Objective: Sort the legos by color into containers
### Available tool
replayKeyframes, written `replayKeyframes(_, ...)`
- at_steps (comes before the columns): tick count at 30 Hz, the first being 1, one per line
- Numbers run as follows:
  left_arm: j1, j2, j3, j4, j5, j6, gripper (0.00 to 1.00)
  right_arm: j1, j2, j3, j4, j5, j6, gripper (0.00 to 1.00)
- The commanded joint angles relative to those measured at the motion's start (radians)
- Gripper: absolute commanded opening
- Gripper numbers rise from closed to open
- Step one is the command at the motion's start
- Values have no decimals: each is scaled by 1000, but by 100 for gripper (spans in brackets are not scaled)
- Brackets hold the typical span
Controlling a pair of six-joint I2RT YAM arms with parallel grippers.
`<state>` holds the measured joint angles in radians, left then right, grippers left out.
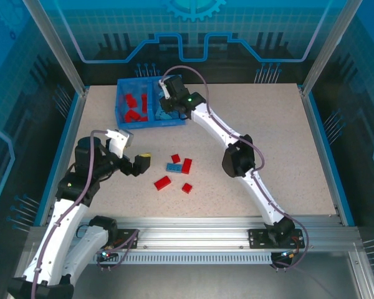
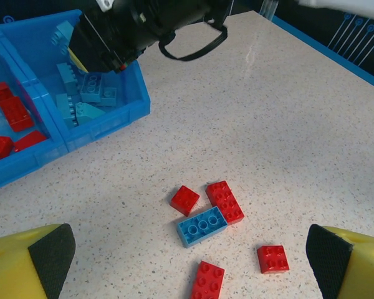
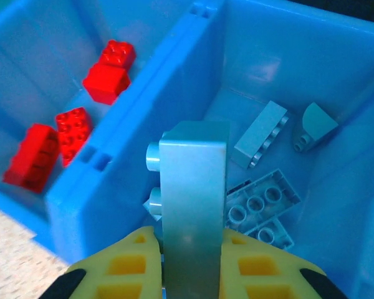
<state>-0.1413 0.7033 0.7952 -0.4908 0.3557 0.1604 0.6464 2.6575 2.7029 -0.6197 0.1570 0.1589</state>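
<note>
The blue bin [image 1: 148,122] sits at the back left of the table. Its left compartment holds red legos [image 3: 106,73]; the right one holds light blue legos [image 3: 262,207]. Over the right compartment, close to the middle wall [image 3: 129,163], my right gripper [image 3: 190,265] is shut on a light blue brick [image 3: 193,187] held upright. Loose on the table lie several red legos [image 2: 225,200] and one upside-down blue brick [image 2: 202,226]. My left gripper [image 2: 188,268] hangs open above and just left of this group [image 1: 174,167], with nothing between its fingers.
The right arm [image 1: 237,156] stretches diagonally from the near edge to the bin, passing right of the loose bricks. Bare tabletop [image 1: 280,137] lies to the right. Blue rails edge the table's sides [image 1: 318,137].
</note>
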Motion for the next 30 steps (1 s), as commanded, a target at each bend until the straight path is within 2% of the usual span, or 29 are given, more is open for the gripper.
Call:
replayKeyframes(1, -3, 15, 0, 14, -9, 18, 99, 2, 50, 67, 168, -17, -76, 24)
replayKeyframes(4, -3, 31, 8, 11, -15, 23, 99, -1, 89, 103, 256, 1, -99, 31)
replayKeyframes(6, -3, 39, 8, 8, -23, 28, 99, -2, 94, 110, 305, 5, -104, 50)
replayKeyframes(9, -1, 44, 8, 8, -37, 29, 99, -1, 74, 134, 289, 8, -107, 67)
replayKeyframes(13, -1, 49, 6, 5, -78, 22, 99, 5, -33, 125, 149, -7, -65, 74)
replayKeyframes(17, -1, 62, 8, 2, -148, 1, 99, 7, -213, 54, -75, -88, 11, 87)
replayKeyframes(21, 0, 103, 14, -5, -185, -22, 99, 9, -460, -177, -196, -187, 35, 92)
replayKeyframes(24, 2, 156, 30, -10, -188, -52, 99, 16, -671, -430, -229, -254, 26, 97)
replayKeyframes(26, 2, 205, 45, -10, -205, -95, 99, 29, -819, -622, -231, -286, 13, 100)
replayKeyframes(30, 2, 321, 107, -52, -253, -224, 99, 68, -1066, -919, -244, -321, 9, 100)
